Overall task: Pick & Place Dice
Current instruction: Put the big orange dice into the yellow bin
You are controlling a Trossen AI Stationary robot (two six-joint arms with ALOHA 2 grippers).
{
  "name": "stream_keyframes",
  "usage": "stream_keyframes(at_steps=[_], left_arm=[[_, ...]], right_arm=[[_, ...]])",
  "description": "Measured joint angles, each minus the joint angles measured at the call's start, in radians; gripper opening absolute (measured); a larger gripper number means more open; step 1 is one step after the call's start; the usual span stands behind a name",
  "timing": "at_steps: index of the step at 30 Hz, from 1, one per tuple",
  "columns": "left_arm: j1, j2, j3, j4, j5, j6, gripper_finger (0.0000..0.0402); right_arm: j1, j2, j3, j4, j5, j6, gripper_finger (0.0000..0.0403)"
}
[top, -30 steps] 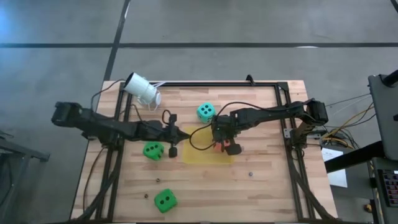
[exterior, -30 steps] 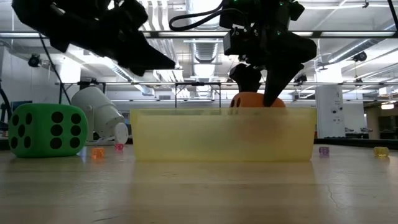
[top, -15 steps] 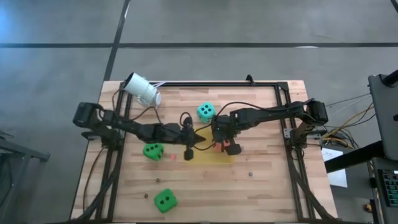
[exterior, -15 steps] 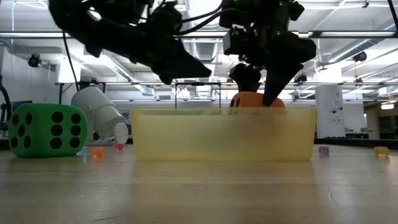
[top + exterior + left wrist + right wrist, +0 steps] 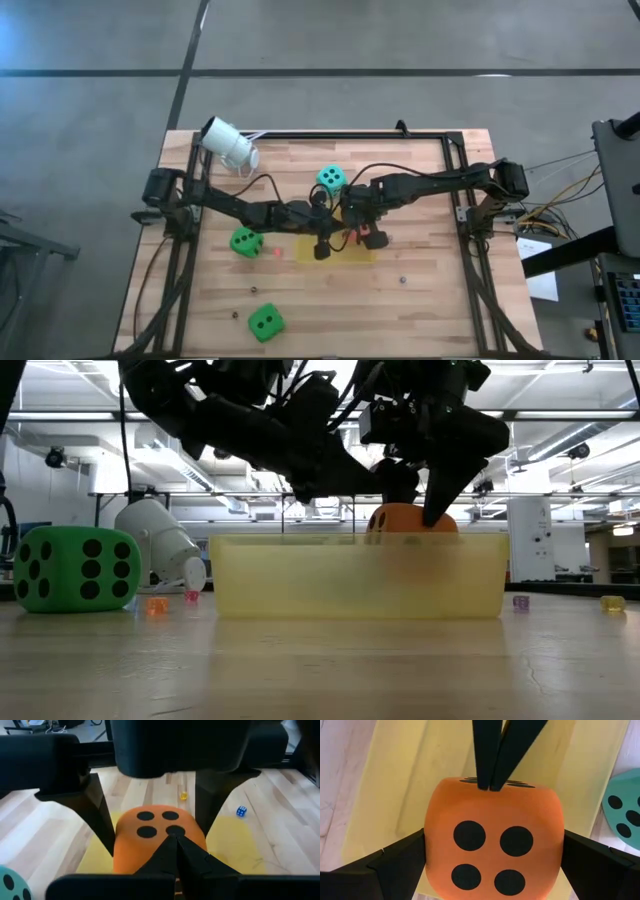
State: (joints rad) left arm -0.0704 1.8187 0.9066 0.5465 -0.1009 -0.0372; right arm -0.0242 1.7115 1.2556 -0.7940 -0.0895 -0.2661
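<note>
The orange-red die (image 5: 494,839) is between the right gripper (image 5: 352,226) fingers over the yellow tray (image 5: 355,605). It is being touched by the left gripper (image 5: 176,851), fingers pressed together.

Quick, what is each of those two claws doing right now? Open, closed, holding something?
Right gripper: open around the orange die, over the yellow tray.
Left gripper: shut, empty, fingertips together and pointed at that die.

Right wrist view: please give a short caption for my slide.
Right gripper is open around the orange die over the yellow tray; left gripper, closed, touches it.
</note>
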Motion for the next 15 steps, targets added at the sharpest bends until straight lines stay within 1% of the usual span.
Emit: stream_keyframes(at_steps=[10, 15], left_arm=[[0.008, 0.007, 0.005, 0.011, -0.003, -0.009, 0.0008], [0.016, 0.057, 0.020, 0.041, -0.004, -0.013, 0.0008]], right_arm=[[0.000, -0.001, 0.000, 0.006, 0.000, 0.001, 0.0400], [0.000, -0.001, 0.004, 0.005, 0.001, 0.004, 0.0400]])
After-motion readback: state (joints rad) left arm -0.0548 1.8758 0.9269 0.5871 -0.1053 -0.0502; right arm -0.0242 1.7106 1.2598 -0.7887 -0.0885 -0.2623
